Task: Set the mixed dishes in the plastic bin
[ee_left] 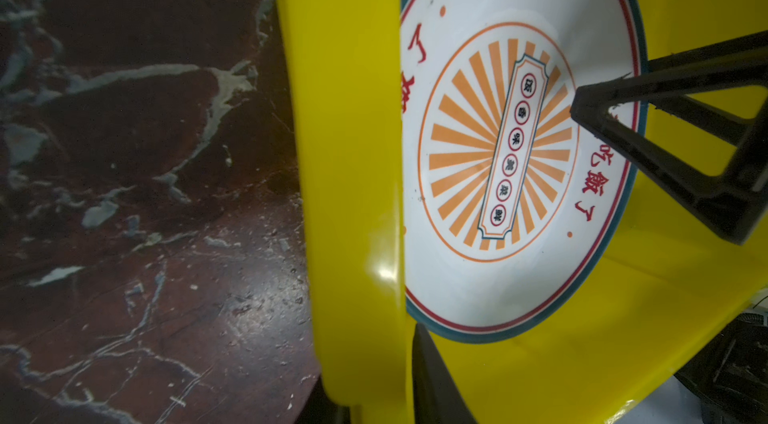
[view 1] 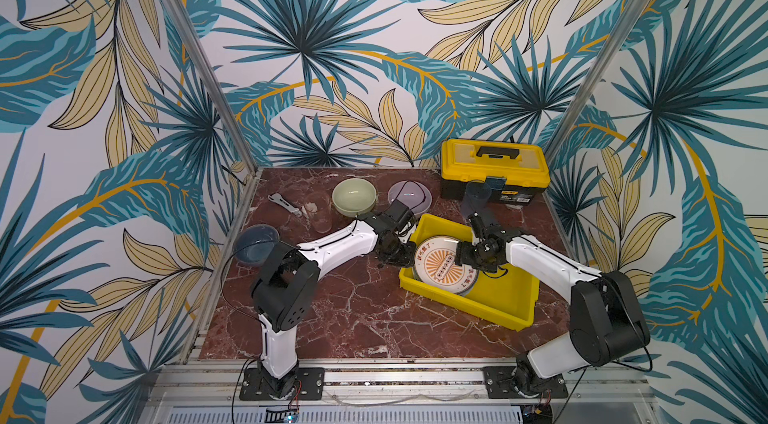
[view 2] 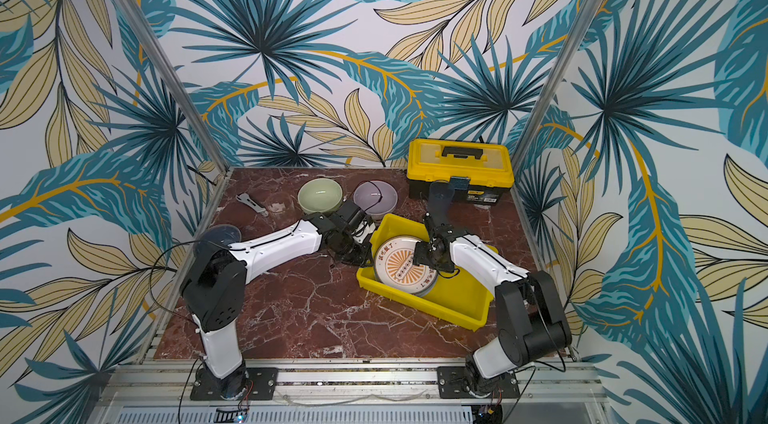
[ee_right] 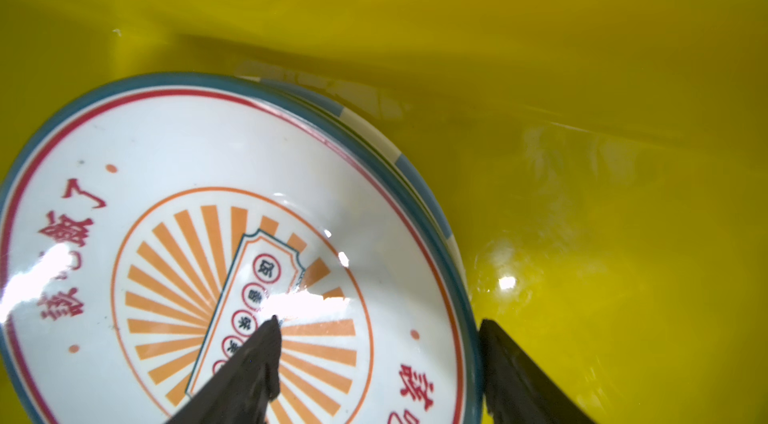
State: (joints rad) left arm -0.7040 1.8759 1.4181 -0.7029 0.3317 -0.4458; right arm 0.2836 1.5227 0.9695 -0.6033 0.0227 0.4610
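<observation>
Left tool (ee_left: 374,376) clamping yellow bin (ee_left: 345,110), right tool (ee_right: 378,320) open over sunburst plate (ee_right: 166,193) inside

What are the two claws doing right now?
Left claw: closed on the wall of the yellow plastic bin.
Right claw: open over the white orange-sunburst plate.

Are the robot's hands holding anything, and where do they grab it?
The left gripper looks pinched on the yellow bin, at its side wall, one finger each side. The right gripper holds nothing: its jaws stand open astride the rim of the plate.
</observation>
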